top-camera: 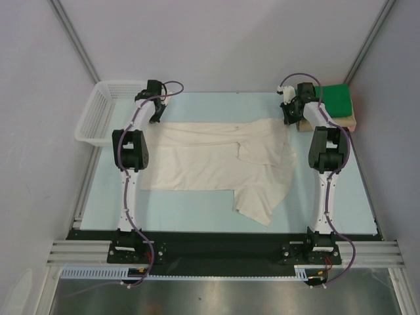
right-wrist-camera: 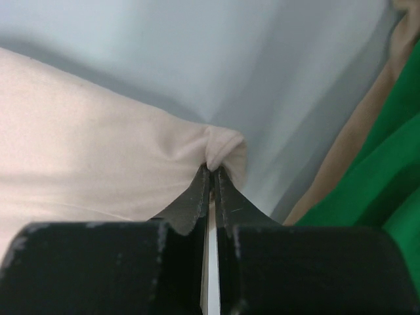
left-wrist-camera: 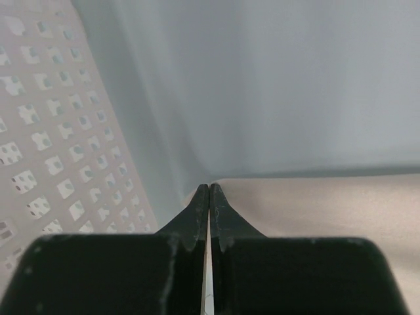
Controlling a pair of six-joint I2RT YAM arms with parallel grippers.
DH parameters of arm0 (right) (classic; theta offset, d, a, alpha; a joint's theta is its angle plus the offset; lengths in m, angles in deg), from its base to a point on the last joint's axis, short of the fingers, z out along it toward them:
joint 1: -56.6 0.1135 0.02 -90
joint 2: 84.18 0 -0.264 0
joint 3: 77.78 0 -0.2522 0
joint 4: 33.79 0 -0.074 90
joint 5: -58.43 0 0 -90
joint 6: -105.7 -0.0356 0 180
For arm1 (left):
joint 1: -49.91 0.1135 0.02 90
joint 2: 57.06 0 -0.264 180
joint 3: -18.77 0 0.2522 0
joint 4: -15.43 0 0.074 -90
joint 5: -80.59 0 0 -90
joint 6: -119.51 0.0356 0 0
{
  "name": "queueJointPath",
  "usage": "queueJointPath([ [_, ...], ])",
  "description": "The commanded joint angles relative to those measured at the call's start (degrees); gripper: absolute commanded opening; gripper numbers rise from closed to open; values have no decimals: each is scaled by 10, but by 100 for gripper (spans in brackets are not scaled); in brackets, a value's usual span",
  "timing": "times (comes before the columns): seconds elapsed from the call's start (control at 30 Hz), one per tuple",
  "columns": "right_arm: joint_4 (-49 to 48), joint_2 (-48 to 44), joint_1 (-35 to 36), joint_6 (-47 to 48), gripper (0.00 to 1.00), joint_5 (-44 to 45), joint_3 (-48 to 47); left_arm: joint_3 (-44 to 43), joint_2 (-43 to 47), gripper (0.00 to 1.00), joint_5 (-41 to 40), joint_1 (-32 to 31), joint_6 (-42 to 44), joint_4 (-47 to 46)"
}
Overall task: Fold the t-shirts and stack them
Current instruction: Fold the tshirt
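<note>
From overhead the light is bright, even and soft. The cream shirt (top-camera: 216, 157) throws only thin shadows along its folds onto the surface (top-camera: 190, 203), and that view is sharp. Near me, well clear of the cream shirt, the metal strip (top-camera: 216, 295) gives off dull glare. Through my left wrist my jaws are dark, close and blurred, and the basket (left-wrist-camera: 46, 131) left of the cream shirt is out of focus. Through my right wrist the cream shirt looks washed out, and the green shirt (right-wrist-camera: 374, 177) beside it is blurry.
</note>
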State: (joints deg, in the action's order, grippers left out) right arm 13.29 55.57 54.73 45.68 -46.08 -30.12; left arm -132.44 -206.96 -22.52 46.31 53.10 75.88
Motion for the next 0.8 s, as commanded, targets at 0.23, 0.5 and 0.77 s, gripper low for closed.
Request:
queueJointPath([
  [0.23, -59, 62, 17, 5, 0, 44, -103, -55, -19, 5, -36, 11, 23, -65],
  [0.5, -41, -84, 8, -11, 49, 29, 2, -26, 104, 58, -18, -13, -39, -75],
  [0.77, -37, -278, 8, 29, 52, -5, 185, 269, 304, 64, 33, -70, -26, -147],
])
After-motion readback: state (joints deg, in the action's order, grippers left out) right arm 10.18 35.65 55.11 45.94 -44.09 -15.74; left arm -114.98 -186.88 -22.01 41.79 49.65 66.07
